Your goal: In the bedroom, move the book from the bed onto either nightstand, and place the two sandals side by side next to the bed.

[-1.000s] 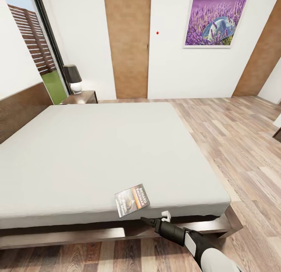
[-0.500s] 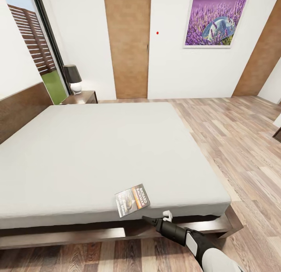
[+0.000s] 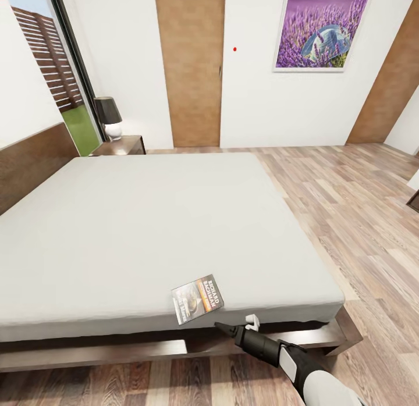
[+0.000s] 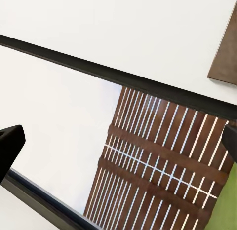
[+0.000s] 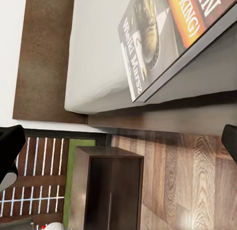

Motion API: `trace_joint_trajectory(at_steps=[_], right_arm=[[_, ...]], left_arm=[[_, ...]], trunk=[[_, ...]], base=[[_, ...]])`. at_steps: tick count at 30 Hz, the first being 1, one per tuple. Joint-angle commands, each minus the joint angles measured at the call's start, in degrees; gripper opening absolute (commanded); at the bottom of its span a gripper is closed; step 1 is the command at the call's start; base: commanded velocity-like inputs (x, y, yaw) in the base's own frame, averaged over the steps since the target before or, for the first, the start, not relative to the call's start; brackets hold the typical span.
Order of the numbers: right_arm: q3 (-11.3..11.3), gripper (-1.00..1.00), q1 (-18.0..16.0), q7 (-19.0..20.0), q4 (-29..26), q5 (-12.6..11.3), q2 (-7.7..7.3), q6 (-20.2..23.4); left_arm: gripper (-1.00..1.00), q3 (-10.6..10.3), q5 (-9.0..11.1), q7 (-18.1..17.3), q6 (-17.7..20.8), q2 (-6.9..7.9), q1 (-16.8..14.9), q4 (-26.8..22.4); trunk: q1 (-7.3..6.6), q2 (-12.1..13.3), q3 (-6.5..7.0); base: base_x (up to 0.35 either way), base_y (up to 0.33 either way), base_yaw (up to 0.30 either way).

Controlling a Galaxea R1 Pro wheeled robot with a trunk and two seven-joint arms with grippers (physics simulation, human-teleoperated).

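White walls, a tan door [image 3: 189, 66] and a lavender picture [image 3: 321, 32] are seen behind the bed [image 3: 145, 225] in the head view. The book [image 3: 197, 299] lies flat at the mattress's near edge, within reach. The right hand [image 3: 238, 323] is held low beside the frame just below it, fingers apart, likely lined up for a grasp. A nightstand [image 3: 121, 145] with a lamp [image 3: 109, 117] stands by the headboard

From the left wrist, a window frame [image 4: 118, 77] and slatted fence [image 4: 163, 166] are seen; its fingertips sit wide apart

From the right wrist, the book [image 5: 173, 35] overhangs the mattress edge, a nightstand [image 5: 106, 190] beyond

Black end effector [image 3: 238, 324], white forearm
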Motion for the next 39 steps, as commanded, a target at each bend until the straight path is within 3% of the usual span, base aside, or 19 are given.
trace_joint_trajectory(at_steps=[1,19,39], right_arm=[[-0.54,1.00,-0.03,0.23,-0.15,0.40,0.09,0.60],[-0.83,1.00,-0.03,-0.03,-0.13,0.51,0.39,0.14],[-0.44,1.00,-0.03,-3.90,-0.04,0.67,0.40,0.58]], left_arm=[[1.00,-0.48,0.59,0.38,0.60,0.09,-0.06,-0.06],[1.00,-0.51,0.59,0.38,0.60,0.09,-0.06,-0.06],[1.00,-0.57,0.59,0.38,0.60,0.08,-0.05,0.01]], trunk=[[0.00,-0.03,-0.05],[0.00,-0.03,-0.05],[0.00,-0.03,-0.05]], base=[[0.000,0.000,0.000],[0.000,0.000,0.000],[0.000,0.000,0.000]])
